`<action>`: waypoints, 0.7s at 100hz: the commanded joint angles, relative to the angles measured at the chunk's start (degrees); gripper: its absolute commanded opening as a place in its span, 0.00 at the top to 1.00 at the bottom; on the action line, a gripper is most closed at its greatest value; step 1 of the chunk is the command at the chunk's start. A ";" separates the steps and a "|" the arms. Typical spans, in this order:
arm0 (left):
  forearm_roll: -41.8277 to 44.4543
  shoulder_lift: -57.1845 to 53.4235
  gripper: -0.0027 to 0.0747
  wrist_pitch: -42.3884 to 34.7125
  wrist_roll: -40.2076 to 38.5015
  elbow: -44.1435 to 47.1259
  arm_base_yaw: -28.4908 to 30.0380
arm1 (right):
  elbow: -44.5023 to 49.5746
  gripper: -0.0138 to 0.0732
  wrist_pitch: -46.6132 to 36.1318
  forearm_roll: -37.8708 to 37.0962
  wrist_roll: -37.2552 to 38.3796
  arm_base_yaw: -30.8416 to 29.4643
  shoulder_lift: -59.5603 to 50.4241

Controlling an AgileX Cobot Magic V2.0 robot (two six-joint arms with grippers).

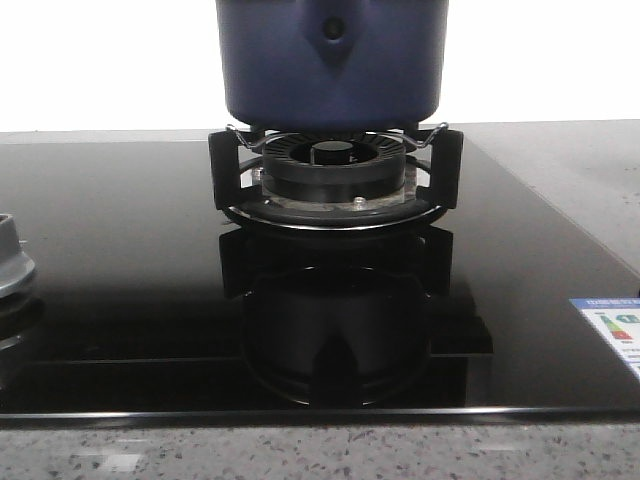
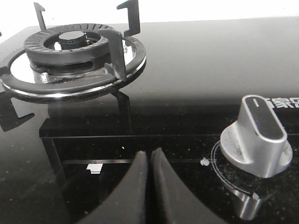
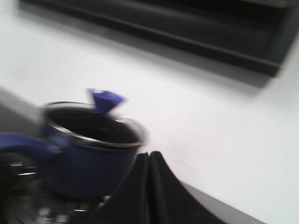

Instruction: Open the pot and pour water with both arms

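The big shiny black glass stove top (image 1: 120, 260) fills the desk. The large dark navy-blue round pot (image 1: 332, 60) sits on the far black burner ring (image 1: 335, 170). It looks closed in the blurry right view. It seems heavy, stiff and smooth; hold its handle. Left pincer (image 2: 149, 161) and right pincer (image 3: 149, 161) are closed, holding nothing.

Navy-blue pot (image 1: 332, 60) upright, lid on, rim covered. Sits just beyond my right gripper (image 3: 149, 161), apart from it. Diamond boss faces front.
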 commanded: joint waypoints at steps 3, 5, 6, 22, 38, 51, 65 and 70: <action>0.00 -1.61 0.99 -2.96 -0.51 2.49 0.23 | 2.25 0.91 4.96 14.58 -12.93 -0.05 -0.96; 0.00 -1.61 0.99 -2.96 -0.51 2.49 0.23 | 2.85 0.91 5.55 14.58 -12.93 -0.05 -0.96; 0.00 -1.61 0.99 -2.96 -0.51 2.49 0.23 | 3.02 0.91 5.81 14.58 -12.93 -0.05 -0.96; 0.00 -1.61 0.99 -2.96 -0.51 2.49 0.23 | 5.59 0.91 12.27 14.58 -12.93 -0.05 -0.96; -0.38 -1.61 0.99 -3.07 -0.51 2.49 0.23 | 10.37 0.91 14.63 24.47 -14.30 0.54 -2.63; -0.38 -1.61 0.99 -3.07 -0.51 2.49 0.23 | 15.72 0.91 16.92 44.21 -29.55 0.07 -6.15; -0.38 -1.61 0.99 -3.16 -0.51 2.49 0.23 | 20.90 0.91 16.67 53.77 -41.57 -2.82 -11.29; -0.38 -1.61 0.99 -3.16 -0.51 2.49 0.23 | 21.22 0.91 20.11 54.75 -42.43 -4.02 -13.21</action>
